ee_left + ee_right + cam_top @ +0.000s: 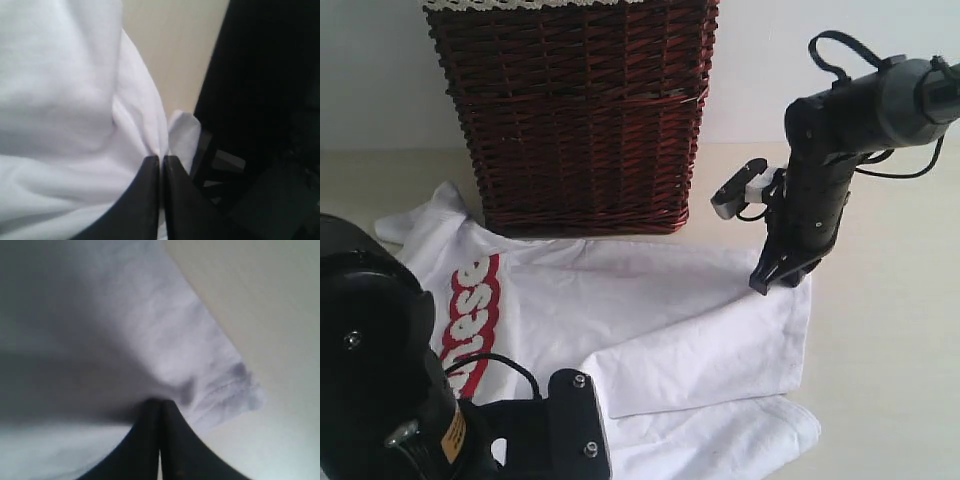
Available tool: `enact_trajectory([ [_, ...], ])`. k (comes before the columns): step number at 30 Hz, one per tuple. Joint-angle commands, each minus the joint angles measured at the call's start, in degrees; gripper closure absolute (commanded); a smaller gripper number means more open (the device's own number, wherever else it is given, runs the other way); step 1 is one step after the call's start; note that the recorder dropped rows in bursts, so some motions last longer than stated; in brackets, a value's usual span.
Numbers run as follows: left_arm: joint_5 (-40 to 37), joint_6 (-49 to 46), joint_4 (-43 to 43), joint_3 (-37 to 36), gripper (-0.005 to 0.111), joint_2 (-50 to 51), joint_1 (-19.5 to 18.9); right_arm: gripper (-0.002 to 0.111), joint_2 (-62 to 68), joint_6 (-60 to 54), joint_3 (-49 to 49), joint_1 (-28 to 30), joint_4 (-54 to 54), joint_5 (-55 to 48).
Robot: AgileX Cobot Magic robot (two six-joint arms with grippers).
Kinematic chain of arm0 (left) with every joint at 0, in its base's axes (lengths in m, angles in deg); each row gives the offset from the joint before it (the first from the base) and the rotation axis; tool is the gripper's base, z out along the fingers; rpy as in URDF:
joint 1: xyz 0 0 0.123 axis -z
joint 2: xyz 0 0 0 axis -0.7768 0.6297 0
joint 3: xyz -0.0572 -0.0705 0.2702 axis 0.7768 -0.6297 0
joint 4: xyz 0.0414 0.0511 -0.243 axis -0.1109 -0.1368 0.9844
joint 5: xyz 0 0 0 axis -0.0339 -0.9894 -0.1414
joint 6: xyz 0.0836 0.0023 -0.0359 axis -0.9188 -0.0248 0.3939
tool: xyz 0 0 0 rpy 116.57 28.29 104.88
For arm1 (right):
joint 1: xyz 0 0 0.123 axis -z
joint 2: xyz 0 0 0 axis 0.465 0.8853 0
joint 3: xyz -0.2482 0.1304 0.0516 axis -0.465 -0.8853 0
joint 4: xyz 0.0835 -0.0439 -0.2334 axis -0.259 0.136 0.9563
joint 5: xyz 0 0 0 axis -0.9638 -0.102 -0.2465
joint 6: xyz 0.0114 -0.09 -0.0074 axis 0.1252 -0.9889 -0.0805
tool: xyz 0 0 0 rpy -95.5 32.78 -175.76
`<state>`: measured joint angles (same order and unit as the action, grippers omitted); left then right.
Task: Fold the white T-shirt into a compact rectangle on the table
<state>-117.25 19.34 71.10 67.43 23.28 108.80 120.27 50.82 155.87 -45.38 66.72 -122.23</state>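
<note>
Shirt (660, 310) lies spread on the table (890, 350), just in front of the basket (575, 110), with its far edge running along the basket's foot. The red band with white lettering (470, 310) faces up, on the left side of the exterior view. One sleeve (425, 215) pokes out to the left of the basket. A layer of cloth lies folded over the middle, its edge slanting up toward the right. At the near right the fabric ends in a rumpled bunch (765, 435).

Your right gripper (767, 283) points down, tip on the shirt's far right corner. In the wrist view its fingers (145, 440) are pressed together, with cloth gathered right at the tips, close to a stitched hem (225, 387). It reads as a pinch on the shirt. Bare table shows beyond the hem.

Your left gripper (161, 159) has its fingers closed tight, with a fold of shirt caught between them and the cloth puckering where it enters. Table shows past the fabric. In the exterior view you can't see this gripper. The left arm (380, 380) fills the near left corner and covers the shirt's edge there.

A strip of white lace (520, 4) runs along the top of the basket.
</note>
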Motion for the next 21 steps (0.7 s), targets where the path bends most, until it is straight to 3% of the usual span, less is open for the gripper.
enact_trajectory([
  [1,-3.94,-5.37,6.73,-0.16,0.107,-0.65,0.39,0.108,2.61,3.57,-0.13,0.16,5.14,4.99],
  [14,-10.51,-10.33,8.4,-0.16,0.107,-0.65,0.39,0.108,4.09,19.79,0.0,0.44,21.13,15.84],
  [21,-13.16,-16.24,14.98,-0.16,0.107,-0.78,0.39,0.108,4.09,23.65,5.65,0.44,23.65,16.64],
])
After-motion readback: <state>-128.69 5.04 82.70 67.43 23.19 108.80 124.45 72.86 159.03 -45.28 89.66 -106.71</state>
